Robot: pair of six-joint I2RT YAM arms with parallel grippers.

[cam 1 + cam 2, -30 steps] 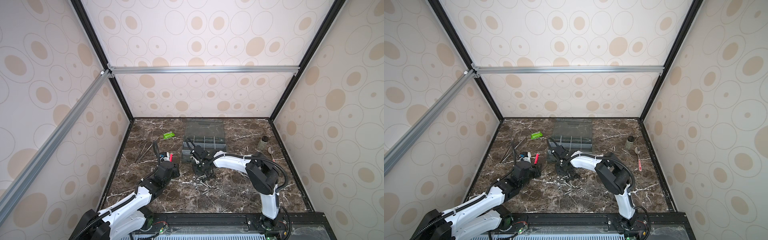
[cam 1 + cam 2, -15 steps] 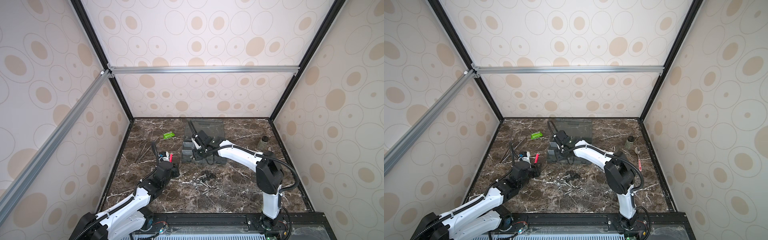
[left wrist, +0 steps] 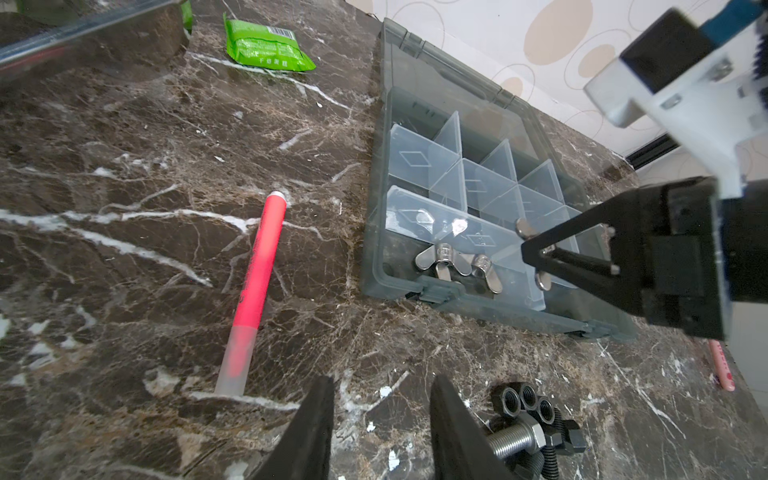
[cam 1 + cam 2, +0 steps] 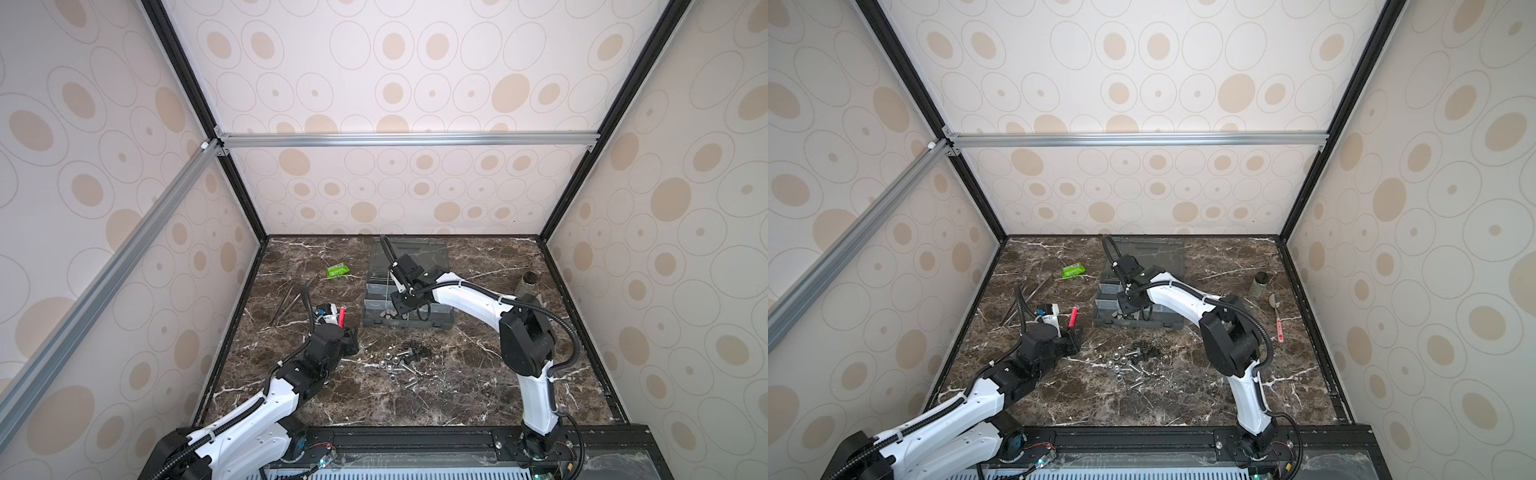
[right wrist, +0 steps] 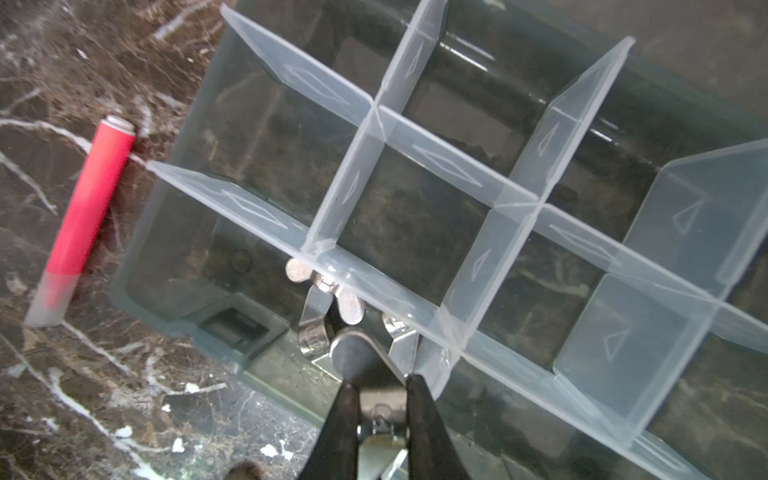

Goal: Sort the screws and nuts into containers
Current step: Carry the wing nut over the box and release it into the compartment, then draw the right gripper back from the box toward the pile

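We see soft, even light on the pale walls (image 4: 415, 83); the dark marble floor (image 4: 457, 395) looks dimmer, with faint shadows. In the right wrist view the red pen (image 5: 89, 208) is blurred and the clear dividers (image 5: 436, 166) show pale glare.

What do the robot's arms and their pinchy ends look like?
The left arm and right arm have smooth white shells linked by chunky black joints. A ribbed black cable loops along each one. The left end effector and right end effector each have two pointed black fingers, shaped like thin wedges.
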